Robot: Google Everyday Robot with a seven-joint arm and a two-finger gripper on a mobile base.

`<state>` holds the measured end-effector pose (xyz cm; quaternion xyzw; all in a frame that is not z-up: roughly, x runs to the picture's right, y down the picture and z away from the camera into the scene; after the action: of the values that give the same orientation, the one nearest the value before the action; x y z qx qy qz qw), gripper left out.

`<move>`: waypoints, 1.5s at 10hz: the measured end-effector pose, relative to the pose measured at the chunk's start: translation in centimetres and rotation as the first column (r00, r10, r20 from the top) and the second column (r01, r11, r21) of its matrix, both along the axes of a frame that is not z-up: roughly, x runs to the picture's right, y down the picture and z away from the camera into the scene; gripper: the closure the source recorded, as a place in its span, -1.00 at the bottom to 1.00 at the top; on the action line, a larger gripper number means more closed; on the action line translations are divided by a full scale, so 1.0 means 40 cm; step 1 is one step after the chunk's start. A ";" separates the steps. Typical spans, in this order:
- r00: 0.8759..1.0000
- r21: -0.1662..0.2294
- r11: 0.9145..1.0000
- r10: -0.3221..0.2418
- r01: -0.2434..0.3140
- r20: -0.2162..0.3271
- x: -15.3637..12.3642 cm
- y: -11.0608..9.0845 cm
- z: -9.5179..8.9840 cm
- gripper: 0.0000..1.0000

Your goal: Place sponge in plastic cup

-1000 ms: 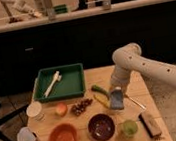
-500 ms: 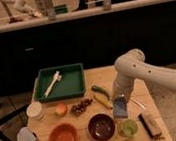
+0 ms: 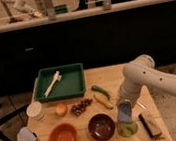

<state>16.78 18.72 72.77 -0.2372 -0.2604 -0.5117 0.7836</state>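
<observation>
Your hand (image 3: 122, 102) hangs at the front right of the bench (image 3: 108, 77), clamped on the top edge of the sponge (image 3: 124, 113). The sponge hangs from it on end, long side up and down, directly over the little green cup (image 3: 127, 128). Its lower edge looks level with the cup's rim or just inside it; you cannot tell from here whether it touches.

Treat the sponge as very light and soft. It will give under the squeeze and bend rather than resist, so a pinch near one end, as you have now, is a sound hold: it leaves the free end to lead the way into the cup. Nothing about it is fragile or slippery.

The cup is the delicate part. It looks small, light and narrow compared with the sponge, so a sponge that catches the rim could tip it or push it along the bench. The sponge may also stand proud of the cup instead of dropping fully in.

The dark bowl (image 3: 101, 127) sits just to one side of the cup and the brush block (image 3: 150, 124) to the other, so keep the descent straight.
</observation>
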 end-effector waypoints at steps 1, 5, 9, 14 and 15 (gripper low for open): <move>1.000 0.002 1.000 0.009 -0.009 -0.008 0.006 0.016 -0.012 1.00; 0.999 -0.006 1.000 0.029 -0.029 -0.020 0.017 0.067 -0.045 1.00; 1.000 -0.017 1.000 0.017 -0.017 0.007 0.019 0.092 -0.051 1.00; 1.000 -0.037 0.999 0.014 -0.013 0.022 0.019 0.116 -0.044 1.00; 1.000 -0.040 0.999 0.014 -0.013 0.021 0.021 0.119 -0.044 1.00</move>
<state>17.63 23.49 71.00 -0.2456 -0.2804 -0.5034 0.7795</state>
